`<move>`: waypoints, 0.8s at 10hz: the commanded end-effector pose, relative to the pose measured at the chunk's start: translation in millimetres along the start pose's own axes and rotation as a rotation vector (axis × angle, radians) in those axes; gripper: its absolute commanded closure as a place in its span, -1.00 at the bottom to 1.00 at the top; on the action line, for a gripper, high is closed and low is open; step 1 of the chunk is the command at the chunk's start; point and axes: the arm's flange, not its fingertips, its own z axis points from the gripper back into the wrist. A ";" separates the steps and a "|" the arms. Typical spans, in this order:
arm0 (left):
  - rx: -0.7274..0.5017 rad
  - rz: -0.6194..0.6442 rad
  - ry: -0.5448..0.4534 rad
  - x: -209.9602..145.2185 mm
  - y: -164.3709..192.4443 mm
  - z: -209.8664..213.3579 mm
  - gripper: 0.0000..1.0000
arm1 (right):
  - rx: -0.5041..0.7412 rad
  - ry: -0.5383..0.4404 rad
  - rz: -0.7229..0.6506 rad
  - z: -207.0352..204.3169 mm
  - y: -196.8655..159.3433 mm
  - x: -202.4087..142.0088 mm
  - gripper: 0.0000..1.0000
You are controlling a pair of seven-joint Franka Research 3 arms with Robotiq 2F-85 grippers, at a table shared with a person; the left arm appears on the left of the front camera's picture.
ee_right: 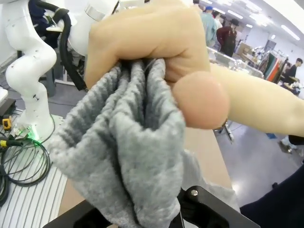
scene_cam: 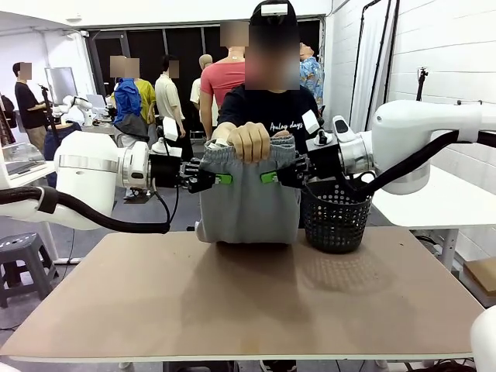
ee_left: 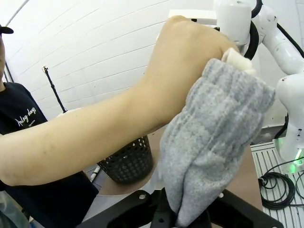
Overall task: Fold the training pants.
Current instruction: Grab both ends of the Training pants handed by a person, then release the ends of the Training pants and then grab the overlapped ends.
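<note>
The light grey training pants (scene_cam: pixel 246 208) hang upright over the far edge of the table, bunched at the waistband in the person's hand (scene_cam: pixel 249 142). My left gripper (scene_cam: pixel 223 179) is shut on the pants' left side just below the waistband, and my right gripper (scene_cam: pixel 269 177) is shut on the right side. In the left wrist view the grey fabric (ee_left: pixel 213 137) runs down into my left gripper (ee_left: pixel 187 219) under the person's hand (ee_left: pixel 190 52). In the right wrist view the gathered fabric (ee_right: pixel 126 142) drops into my right gripper (ee_right: pixel 156 218) below the person's fist (ee_right: pixel 152 42).
A black mesh basket (scene_cam: pixel 335 215) stands at the table's far right, close under my right arm. The brown tabletop (scene_cam: pixel 240 298) stretches bare toward me. The person stands right behind the pants at the far edge. Other people are farther back.
</note>
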 end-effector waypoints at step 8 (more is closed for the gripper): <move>-0.002 -0.010 -0.001 4.4 -2.4 -1.3 1.00 | 0.004 -0.037 -0.003 4.9 5.0 -1.7 1.00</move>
